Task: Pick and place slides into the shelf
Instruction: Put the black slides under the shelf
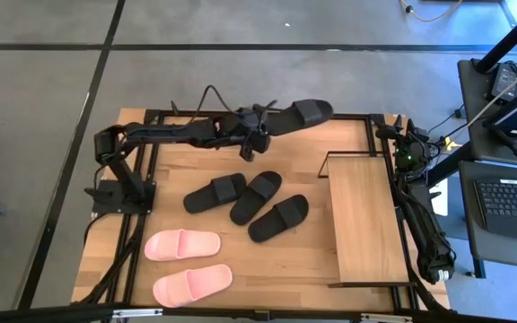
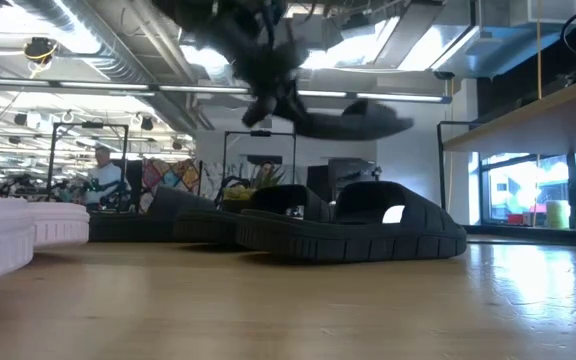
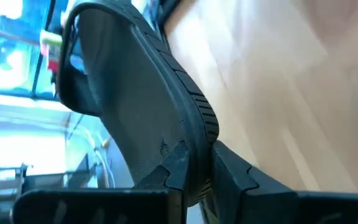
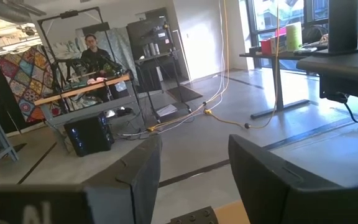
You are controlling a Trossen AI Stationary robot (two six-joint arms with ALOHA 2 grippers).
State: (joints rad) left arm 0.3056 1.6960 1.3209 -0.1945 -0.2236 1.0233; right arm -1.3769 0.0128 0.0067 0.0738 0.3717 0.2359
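Slides [image 1: 257,199] lie on the wooden table [image 1: 290,260] beside the shelf [image 1: 363,215].

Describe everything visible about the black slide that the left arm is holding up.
The matte black open-toe slide sandal looks like moulded foam or rubber, with a wide strap and a ribbed sole edge. It hangs in the air above the table's far edge, roughly level in the low view, its strap end pointing toward the low wooden-topped shelf. The left gripper is shut on its heel edge, a finger on either side of the sole. Nothing else touches it.
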